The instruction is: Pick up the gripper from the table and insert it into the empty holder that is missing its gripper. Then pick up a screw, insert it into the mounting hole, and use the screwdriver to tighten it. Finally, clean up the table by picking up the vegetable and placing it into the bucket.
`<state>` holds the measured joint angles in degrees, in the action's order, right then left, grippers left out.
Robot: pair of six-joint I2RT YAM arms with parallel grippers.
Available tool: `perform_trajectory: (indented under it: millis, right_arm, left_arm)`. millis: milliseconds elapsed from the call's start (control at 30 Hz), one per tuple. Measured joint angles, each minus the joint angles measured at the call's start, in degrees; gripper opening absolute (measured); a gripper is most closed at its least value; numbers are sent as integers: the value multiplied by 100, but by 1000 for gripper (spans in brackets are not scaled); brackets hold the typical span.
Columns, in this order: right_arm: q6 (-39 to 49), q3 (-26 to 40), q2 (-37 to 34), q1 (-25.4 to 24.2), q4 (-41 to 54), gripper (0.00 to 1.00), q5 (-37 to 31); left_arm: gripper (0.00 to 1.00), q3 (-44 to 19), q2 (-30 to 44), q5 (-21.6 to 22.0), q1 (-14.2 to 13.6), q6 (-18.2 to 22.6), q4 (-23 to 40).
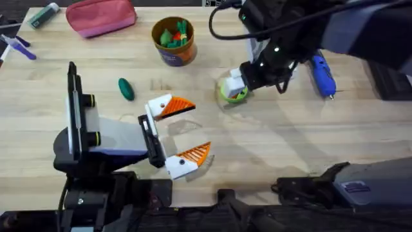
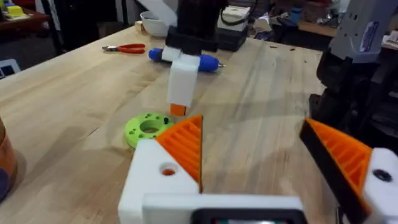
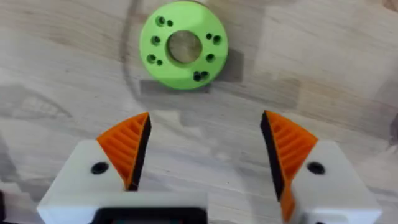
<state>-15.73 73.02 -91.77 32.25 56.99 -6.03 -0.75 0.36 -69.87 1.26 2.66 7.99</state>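
Observation:
My right gripper (image 3: 206, 124) is open, its orange ribbed pads (image 3: 127, 146) on white bases just above the wood, close to a bright green ring disc (image 3: 183, 45). From overhead it (image 1: 233, 86) sits at that disc (image 1: 235, 94). My left gripper (image 1: 201, 127) lies open and empty near the table's middle. The dark green vegetable (image 1: 125, 89) lies left of it. The orange bucket (image 1: 174, 40) stands at the back with green and red pieces inside. The blue screwdriver (image 1: 322, 74) lies at the right. The loose gripper, the empty holder and the screw are out of view.
A pink pouch (image 1: 100, 16), a green marker (image 1: 45, 14) and a purple pen (image 1: 19, 46) lie at the back left. Red-handled pliers (image 2: 127, 48) and a white bowl (image 2: 155, 23) sit beyond the screwdriver (image 2: 183, 58). Bare wood lies between the two grippers.

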Motion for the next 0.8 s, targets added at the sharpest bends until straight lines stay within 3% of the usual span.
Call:
perform_trajectory:
  millis: [667,800]
  right_arm:
    - [33,4,-705,144,-318,869,-362]
    - [12,4,-719,144,-419,792,-362]
  left_arm:
    - [986,0,0,0,0,0,0]
    - [985,0,0,0,0,0,0]
